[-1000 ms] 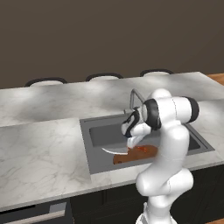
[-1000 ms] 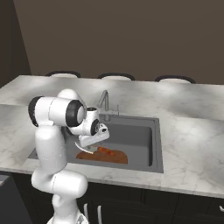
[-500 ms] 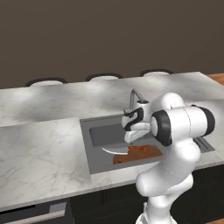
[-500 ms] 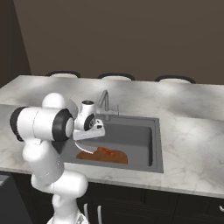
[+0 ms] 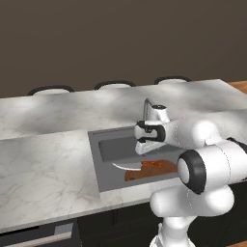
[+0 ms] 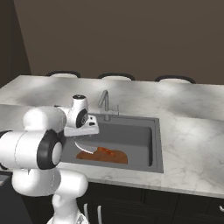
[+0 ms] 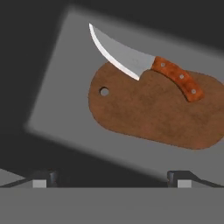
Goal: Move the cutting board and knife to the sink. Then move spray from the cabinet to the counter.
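Left base view shows my arm swung wider than a second ago: the elbow now bulks low at the right, and my gripper (image 5: 143,146) has risen a little above the sink (image 5: 110,144). It hangs with jaws fully apart, holding nothing. The cutting board (image 5: 150,170) lies flat on the basin floor, as before, with the knife (image 5: 132,167) on its edge, blade past the rim. The hand view adds the board's hanging hole and the rivets in the knife's orange handle (image 7: 178,78). The right base view adds the faucet (image 6: 105,103) behind the basin and the marble worktop (image 6: 188,131).
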